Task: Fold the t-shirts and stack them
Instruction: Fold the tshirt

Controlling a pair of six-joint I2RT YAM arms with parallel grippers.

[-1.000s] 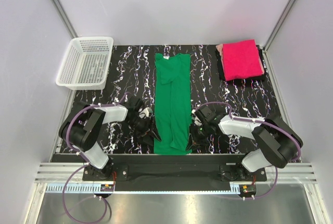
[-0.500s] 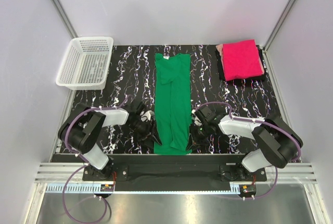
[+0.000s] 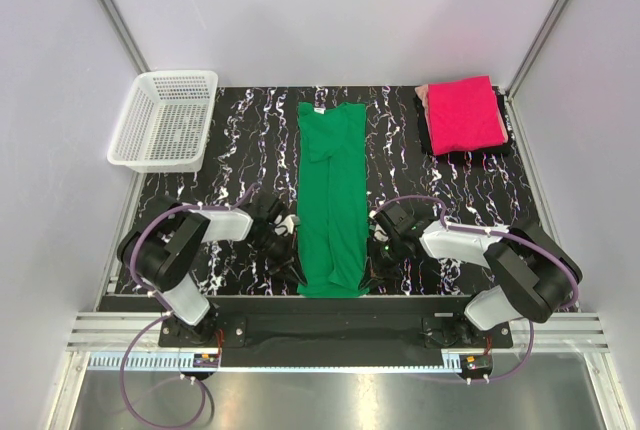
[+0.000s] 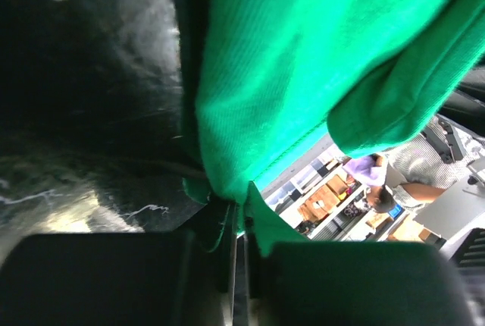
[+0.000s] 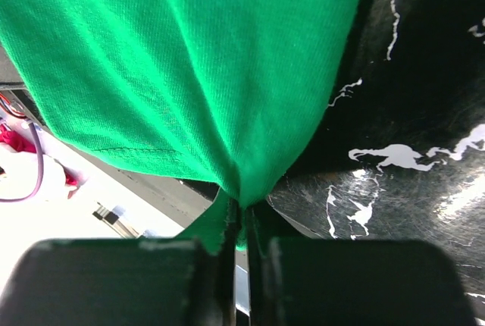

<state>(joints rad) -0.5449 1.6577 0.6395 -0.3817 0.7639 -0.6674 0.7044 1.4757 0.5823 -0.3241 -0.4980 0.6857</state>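
The green t-shirt (image 3: 333, 195) lies in a long narrow strip down the middle of the black marbled table, its neck label at the far end. My left gripper (image 3: 297, 272) is shut on the shirt's near left hem corner; green cloth (image 4: 303, 68) bunches out from between its fingers. On the other side, my right gripper (image 3: 370, 272) is shut on the near right hem corner, with green cloth (image 5: 189, 76) pinched in its jaws. The pink t-shirt (image 3: 463, 113) lies folded at the far right, on top of a dark folded cloth.
A white mesh basket (image 3: 165, 120) stands at the far left corner of the table. White walls close in the table (image 3: 240, 150) on three sides. The arms' bases (image 3: 330, 330) sit along the near edge.
Both grippers, already at the green shirt's near corners, have shut on the hem. The near end of the shirt is slightly drawn in.
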